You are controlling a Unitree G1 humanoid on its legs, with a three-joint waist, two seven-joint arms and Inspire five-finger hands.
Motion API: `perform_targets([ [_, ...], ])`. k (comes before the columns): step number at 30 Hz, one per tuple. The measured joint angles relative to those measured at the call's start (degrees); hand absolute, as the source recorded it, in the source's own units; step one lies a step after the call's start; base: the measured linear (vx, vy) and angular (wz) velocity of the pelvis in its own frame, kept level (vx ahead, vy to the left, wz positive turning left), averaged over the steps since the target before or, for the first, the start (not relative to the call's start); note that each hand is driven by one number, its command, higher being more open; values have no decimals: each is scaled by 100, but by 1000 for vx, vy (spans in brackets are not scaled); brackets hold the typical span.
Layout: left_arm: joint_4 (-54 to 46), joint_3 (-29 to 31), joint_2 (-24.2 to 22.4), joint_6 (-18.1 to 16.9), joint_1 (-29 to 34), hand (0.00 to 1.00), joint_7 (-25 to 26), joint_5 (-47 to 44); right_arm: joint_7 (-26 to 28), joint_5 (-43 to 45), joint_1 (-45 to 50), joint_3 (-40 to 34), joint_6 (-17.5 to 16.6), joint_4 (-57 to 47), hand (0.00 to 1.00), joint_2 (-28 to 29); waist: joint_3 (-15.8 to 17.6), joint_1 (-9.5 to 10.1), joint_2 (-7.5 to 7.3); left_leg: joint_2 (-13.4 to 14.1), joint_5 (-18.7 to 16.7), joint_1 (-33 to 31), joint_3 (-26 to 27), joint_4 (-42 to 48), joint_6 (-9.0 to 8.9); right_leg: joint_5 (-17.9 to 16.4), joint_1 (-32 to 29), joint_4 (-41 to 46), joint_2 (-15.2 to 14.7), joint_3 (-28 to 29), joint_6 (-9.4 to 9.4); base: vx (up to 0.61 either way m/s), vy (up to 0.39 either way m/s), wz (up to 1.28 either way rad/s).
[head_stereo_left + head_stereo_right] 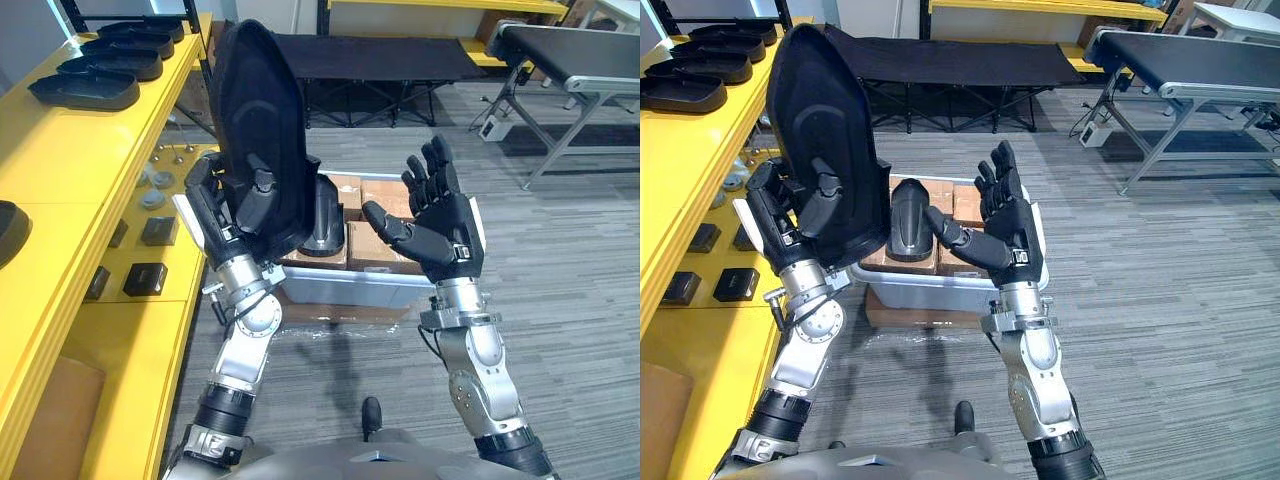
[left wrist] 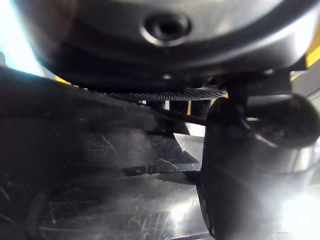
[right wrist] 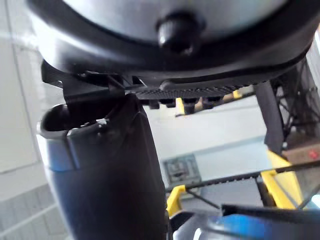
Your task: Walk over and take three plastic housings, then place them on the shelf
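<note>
A grey bin point(image 1: 385, 287) of cardboard boxes point(image 1: 365, 256) sits on the floor point(image 1: 560, 260). Beyond it stands a black cot point(image 1: 370, 55), and a conveyor point(image 1: 575, 45) stands far right.

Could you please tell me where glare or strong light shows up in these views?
Left wrist view: white glare beside the left hand, and a sheen on the scratched housing it grips. Right wrist view: a bright background leaves the open right hand dark. Eye views: bright glare on the yellow shelf at left; the housing looks matt black.
</note>
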Motion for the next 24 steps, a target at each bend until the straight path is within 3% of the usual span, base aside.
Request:
perform_targets([
  [3, 14, 255, -3, -309, 255, 0, -271, -295, -39, -119, 434, -241, 22, -212, 100, 157, -8, -46, 8, 0, -23, 14, 28, -2, 11, -1, 0, 0, 2, 26, 2, 31, 26, -4],
  [5, -49, 472, -22, -455, 476, 0, -463, -605, -241, -200, 707, -504, 225, -205, 100, 317, -32, -100, 24, -2, -40, 26, 56, -1, 19, -10, 0, 0, 2, 54, 14, 9, 20, -6],
  [10, -835, 851, -52, -464, 1266, 0, -896, -1047, -1070, -573, 1383, -1394, 835, 470, 100, 486, -68, -127, 119, -5, -72, 30, 95, 0, 25, -37, -12, -1, 1, 91, 32, 4, 10, -4],
  [13, -1078, 887, -51, -513, 1453, 0, -1134, -1392, -1305, -796, 1496, -1622, 911, 857, 100, 498, -115, -127, 233, -7, -75, -1, 69, 1, 24, -47, -13, -1, -2, 65, 30, -7, 6, 3],
  [15, -1112, 922, -66, -515, 1517, 0, -1249, -1408, -1324, -799, 1515, -1645, 910, 861, 100, 498, -174, -124, 331, -3, -74, -25, 28, 4, 24, -55, -8, -1, -3, 11, 28, -12, 7, 8],
  [20, -1421, 920, -164, -516, 1550, 0, -1507, -1409, -1292, -1007, 1241, -1351, 908, 899, 100, 495, -188, -46, 379, -4, -54, -120, -231, 32, 59, -115, 86, -3, -18, -221, 23, -33, 0, 23],
  [24, -2057, 1081, -198, -526, 1708, 0, -1532, -1410, -1221, -1035, 709, -728, 908, 1231, 100, 486, -182, 199, 409, -10, 12, -343, -574, 89, 63, -141, 121, -4, -25, -539, 16, -41, -11, 40],
])
